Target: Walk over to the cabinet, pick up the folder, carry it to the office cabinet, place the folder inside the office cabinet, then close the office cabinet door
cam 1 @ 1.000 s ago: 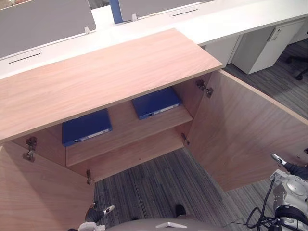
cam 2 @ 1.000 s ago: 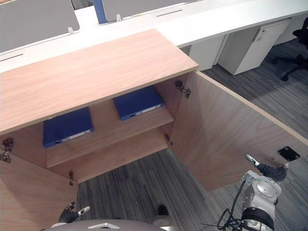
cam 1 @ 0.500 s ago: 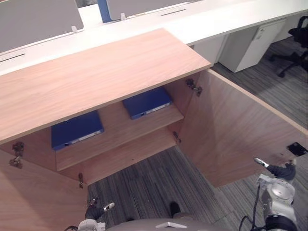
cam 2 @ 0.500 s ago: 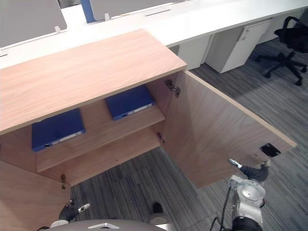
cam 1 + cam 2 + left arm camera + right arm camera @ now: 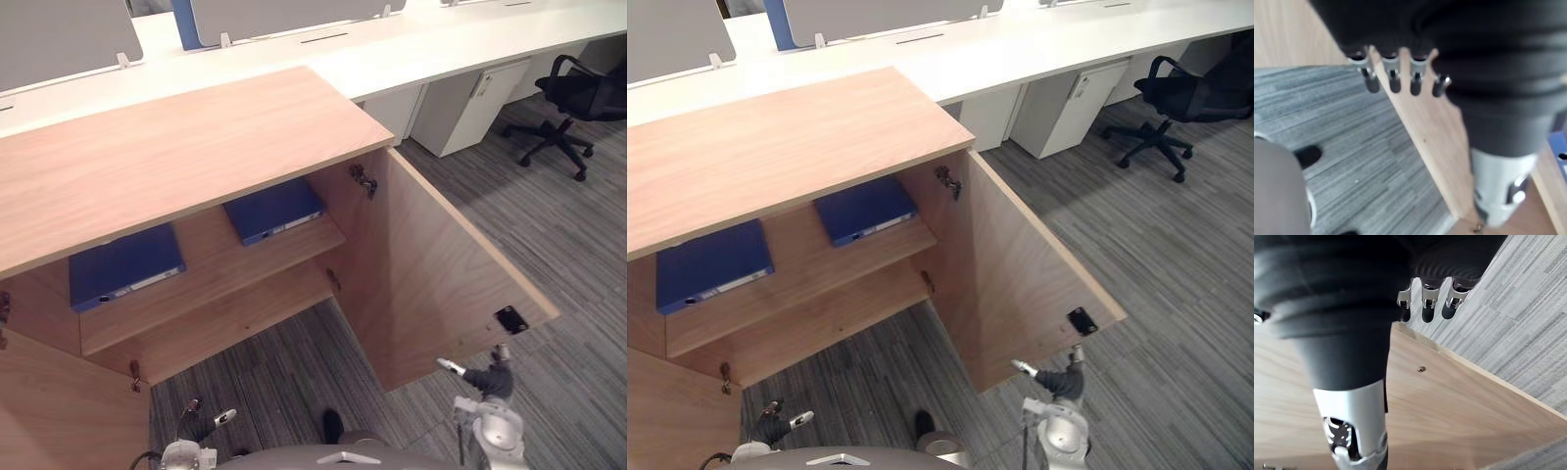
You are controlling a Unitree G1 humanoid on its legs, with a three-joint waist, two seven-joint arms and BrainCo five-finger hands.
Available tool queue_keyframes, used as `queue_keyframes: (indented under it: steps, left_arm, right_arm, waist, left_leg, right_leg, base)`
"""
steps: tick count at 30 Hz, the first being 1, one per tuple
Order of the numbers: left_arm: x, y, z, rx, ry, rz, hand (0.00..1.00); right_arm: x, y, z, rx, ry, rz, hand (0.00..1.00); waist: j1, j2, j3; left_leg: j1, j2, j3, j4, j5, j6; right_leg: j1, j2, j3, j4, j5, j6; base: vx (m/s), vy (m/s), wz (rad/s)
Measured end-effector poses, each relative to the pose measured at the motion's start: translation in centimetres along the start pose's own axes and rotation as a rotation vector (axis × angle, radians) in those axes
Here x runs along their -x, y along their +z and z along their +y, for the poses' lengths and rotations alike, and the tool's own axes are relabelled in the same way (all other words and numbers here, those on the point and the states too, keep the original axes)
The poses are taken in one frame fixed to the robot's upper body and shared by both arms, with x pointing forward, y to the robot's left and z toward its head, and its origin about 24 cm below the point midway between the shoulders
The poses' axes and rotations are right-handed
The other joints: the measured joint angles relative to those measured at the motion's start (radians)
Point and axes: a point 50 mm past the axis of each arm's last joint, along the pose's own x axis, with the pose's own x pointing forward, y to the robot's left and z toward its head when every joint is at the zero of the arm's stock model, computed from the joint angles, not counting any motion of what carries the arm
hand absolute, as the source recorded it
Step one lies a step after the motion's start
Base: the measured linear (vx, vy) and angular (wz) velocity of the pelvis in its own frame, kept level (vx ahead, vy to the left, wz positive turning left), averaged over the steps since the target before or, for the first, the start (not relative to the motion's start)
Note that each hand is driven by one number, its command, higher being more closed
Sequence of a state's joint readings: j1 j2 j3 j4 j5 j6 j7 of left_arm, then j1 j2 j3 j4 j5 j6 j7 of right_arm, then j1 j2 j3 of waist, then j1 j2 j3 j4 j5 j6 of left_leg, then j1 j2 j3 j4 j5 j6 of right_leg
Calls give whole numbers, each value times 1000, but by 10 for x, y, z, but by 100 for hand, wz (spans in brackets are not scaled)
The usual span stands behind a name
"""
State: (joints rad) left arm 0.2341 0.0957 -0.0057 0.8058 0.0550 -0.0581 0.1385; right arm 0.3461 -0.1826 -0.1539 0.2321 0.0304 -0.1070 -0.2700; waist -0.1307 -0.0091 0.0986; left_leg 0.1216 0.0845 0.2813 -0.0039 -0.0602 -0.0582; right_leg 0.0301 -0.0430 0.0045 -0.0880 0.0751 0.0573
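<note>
Two blue folders lie flat on the upper shelf of the open wooden cabinet, one at the left and one further right. Both cabinet doors stand open: the right door swings out toward me, and the left door is at the lower left. My left hand hangs low over the carpet in front of the cabinet, fingers relaxed and holding nothing. My right hand is just below the right door's free corner, also open and holding nothing. In the right wrist view its fingers point past the door's edge.
A long white desk with grey partition screens runs behind the cabinet. A white drawer unit stands under it, and a black office chair is at the far right. Grey striped carpet lies to the right of the open door.
The camera has swung to the right, so the cabinet sits further left in the picture and the chair has come further into view. The folders have not moved. My left hand still hangs free, while my right hand is swinging the right door shut.
</note>
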Motion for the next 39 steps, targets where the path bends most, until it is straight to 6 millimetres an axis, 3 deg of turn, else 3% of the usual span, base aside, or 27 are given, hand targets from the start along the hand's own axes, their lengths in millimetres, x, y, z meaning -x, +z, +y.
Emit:
queue_keyframes:
  steps: [7,11,16,21,26,31,39]
  left_arm:
    - [-3,7,-5,-37,-20,-18,0]
    - [-6,12,-9,-54,-32,-29,0]
    - [-7,15,-9,-54,-30,-38,0]
    - [-8,18,-7,-56,-23,-47,0]
    - [-8,18,-7,-55,-22,-47,0]
    - [-8,18,-7,-52,-20,-49,0]
    - [-8,16,-1,4,20,-39,0]
  right_arm:
    - [26,-8,59,105,359,1,0]
    - [39,5,105,158,631,-79,0]
    - [48,23,136,171,764,-184,0]
    - [41,22,136,231,755,-195,0]
    - [24,-8,113,333,632,-70,0]
    - [19,-40,92,381,545,82,0]
    - [16,-60,86,402,495,207,0]
  waist:
    - [25,-1,-1]
    - [70,5,0]
    - [84,4,0]
    - [97,-10,5]
    - [102,-14,5]
    - [108,-14,5]
    - [130,-26,2]
  left_leg:
    - [-13,0,-15,1,1,0]
    - [-14,-2,-41,0,7,0]
    - [-13,-5,-61,-2,12,8]
    - [-11,-10,-61,-1,9,12]
    - [-1,-16,-64,0,8,14]
    - [2,-26,-93,-2,14,22]
    - [23,-55,-146,-56,57,40]
  right_leg:
    - [-19,-1,-20,0,15,-9]
    - [-17,1,-31,1,22,1]
    - [-6,-4,-45,7,26,-1]
    - [2,-4,-46,7,24,2]
    - [13,-7,-49,8,22,5]
    - [26,-22,-75,8,16,13]
    - [40,-47,-123,32,1,32]
  base:
    - [-61,-23,-10]
    - [-13,-17,8]
    - [16,9,12]
    - [0,0,0]
    - [-15,2,1]
    - [-51,6,15]
    - [-44,14,21]
